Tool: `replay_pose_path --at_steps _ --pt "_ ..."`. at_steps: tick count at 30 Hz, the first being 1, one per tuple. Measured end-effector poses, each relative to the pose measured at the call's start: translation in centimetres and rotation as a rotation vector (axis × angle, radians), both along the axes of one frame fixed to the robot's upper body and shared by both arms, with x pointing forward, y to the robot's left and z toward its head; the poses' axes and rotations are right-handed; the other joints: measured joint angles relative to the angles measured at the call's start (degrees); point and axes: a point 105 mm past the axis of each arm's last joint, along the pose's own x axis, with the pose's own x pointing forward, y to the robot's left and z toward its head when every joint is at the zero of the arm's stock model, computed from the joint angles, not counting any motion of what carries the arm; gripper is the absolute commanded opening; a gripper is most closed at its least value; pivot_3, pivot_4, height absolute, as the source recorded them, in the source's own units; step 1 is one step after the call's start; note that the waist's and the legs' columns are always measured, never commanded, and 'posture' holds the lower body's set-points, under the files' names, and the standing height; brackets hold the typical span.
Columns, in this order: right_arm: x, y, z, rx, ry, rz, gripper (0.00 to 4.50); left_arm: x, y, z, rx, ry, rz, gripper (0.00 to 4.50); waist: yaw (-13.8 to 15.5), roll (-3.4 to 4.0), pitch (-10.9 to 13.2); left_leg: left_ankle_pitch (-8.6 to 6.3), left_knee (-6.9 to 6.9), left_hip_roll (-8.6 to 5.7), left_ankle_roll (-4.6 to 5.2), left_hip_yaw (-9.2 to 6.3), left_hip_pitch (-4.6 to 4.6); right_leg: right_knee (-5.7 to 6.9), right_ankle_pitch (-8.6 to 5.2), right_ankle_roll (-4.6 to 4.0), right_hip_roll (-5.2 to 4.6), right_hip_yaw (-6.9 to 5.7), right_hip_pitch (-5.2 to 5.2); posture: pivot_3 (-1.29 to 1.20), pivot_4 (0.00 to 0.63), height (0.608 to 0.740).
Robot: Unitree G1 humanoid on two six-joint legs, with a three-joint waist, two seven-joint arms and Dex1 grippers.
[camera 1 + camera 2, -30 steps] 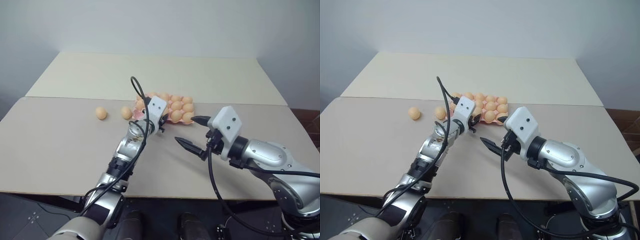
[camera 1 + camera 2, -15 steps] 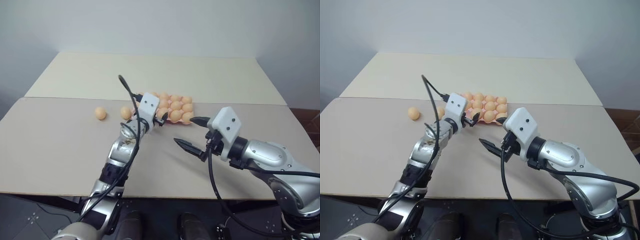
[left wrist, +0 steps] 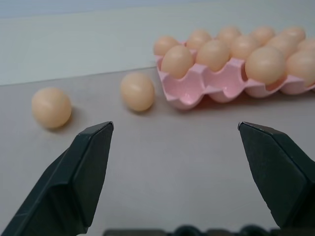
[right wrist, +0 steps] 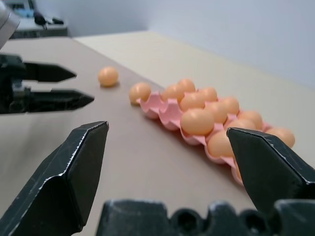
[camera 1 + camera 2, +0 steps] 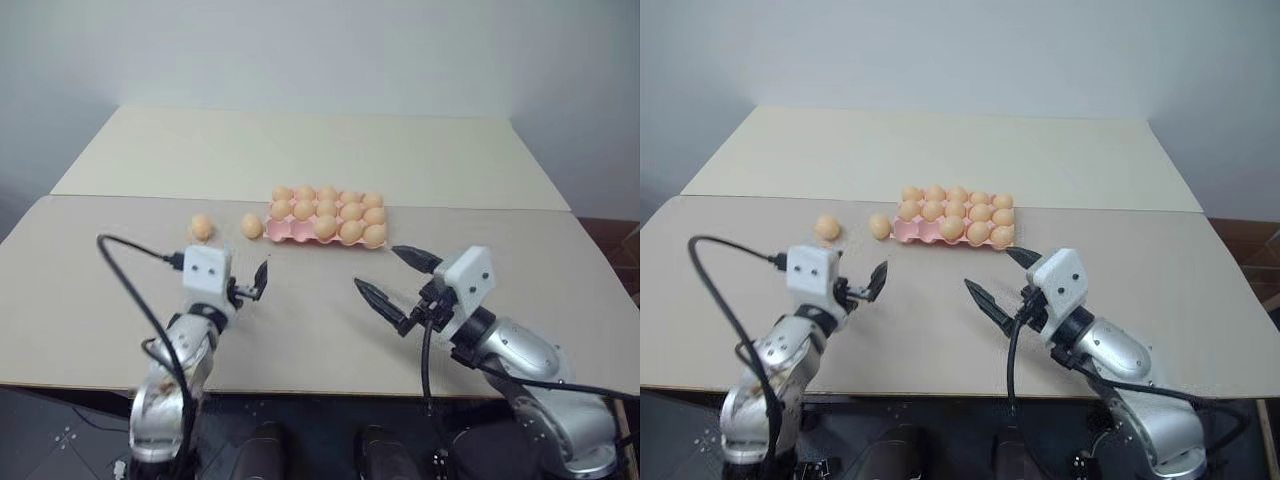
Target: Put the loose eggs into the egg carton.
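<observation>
The pink egg carton (image 5: pixel 289 236) lies at mid-table with several eggs in it, and its two front-left cups are bare. Two loose eggs rest on the table just left of it, one (image 5: pixel 251 226) close to the carton and one (image 5: pixel 202 227) farther out. My left gripper (image 5: pixel 255 283) hovers open and empty, nearer than these eggs. In the left wrist view both eggs (image 3: pixel 137 91) (image 3: pixel 51 107) and the carton (image 3: pixel 197 91) lie ahead of its spread fingers (image 3: pixel 83 167). My right gripper (image 5: pixel 375 266) is open and empty, short of the carton's right end.
The tan table (image 5: pixel 300 330) has a seam running across it behind the carton, with a paler far half (image 5: pixel 300 140). A grey wall stands beyond. Black cables loop off both wrists, and the left one (image 5: pixel 120 262) arcs over the near-left table.
My left gripper opened at the carton's front-left, then drew back toward the near left, away from the carton. My right gripper tilted a little lower and stayed open.
</observation>
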Motion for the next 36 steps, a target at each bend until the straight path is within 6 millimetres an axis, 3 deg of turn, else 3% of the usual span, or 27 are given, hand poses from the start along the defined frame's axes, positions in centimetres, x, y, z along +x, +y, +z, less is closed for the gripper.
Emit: replay_pose_path --at_steps 6,11,14,19,26,30,36 --pt "0.1 -1.3 -2.4 0.063 -0.029 -0.109 4.5 -1.2 1.0 0.1 -0.005 -0.072 0.056 4.39 0.0 0.01 0.0 0.0 -0.01 0.01 0.0 0.03 -0.06 -0.04 0.0 -0.02 0.0 0.02 -0.04 0.0 0.15 0.74" --pt "-1.1 -0.9 -5.0 0.039 0.054 -0.072 4.5 -1.3 2.8 -1.0 0.032 -0.055 0.162 4.39 0.0 0.03 0.0 0.0 -0.01 0.03 0.0 0.02 -0.02 -0.02 -0.02 -0.06 0.02 0.02 -0.05 0.0 0.15 0.74" --pt "-1.6 -0.4 -5.5 0.013 0.075 -0.027 4.5 -1.2 4.2 -1.5 0.044 -0.034 0.219 4.39 -0.1 0.03 0.0 0.0 -0.01 0.04 0.0 0.01 0.0 -0.03 -0.03 -0.06 0.03 0.01 -0.04 0.0 0.15 0.74" --pt "-0.9 0.2 -4.8 0.011 0.064 -0.013 4.5 -0.9 6.2 -2.2 0.042 -0.003 0.288 4.45 -0.2 0.03 0.0 0.0 -0.01 0.05 0.0 0.01 -0.02 -0.03 -0.03 -0.07 0.03 0.01 -0.06 0.0 0.15 0.74" --pt "0.1 1.7 -1.9 0.005 0.049 0.052 4.5 0.3 7.4 -0.6 0.017 -0.016 0.327 4.45 -0.1 0.03 0.0 -0.01 -0.01 0.03 0.0 -0.03 -0.08 -0.02 -0.03 -0.07 0.02 -0.01 -0.07 0.0 0.15 0.74" --pt "0.4 2.3 -0.6 0.0 0.028 0.077 4.5 0.7 7.5 -0.5 -0.003 0.004 0.332 4.45 -0.1 0.03 0.0 0.0 -0.01 0.03 0.0 -0.02 -0.08 -0.01 -0.03 -0.07 0.04 -0.04 -0.07 0.0 0.15 0.74" --pt "0.4 2.7 -0.5 0.005 0.039 0.079 4.5 1.3 7.3 0.2 0.01 0.003 0.307 4.45 -0.1 0.03 0.0 0.0 -0.01 0.01 0.0 0.0 -0.08 -0.01 -0.02 -0.07 0.02 -0.03 -0.06 0.0 0.15 0.74"
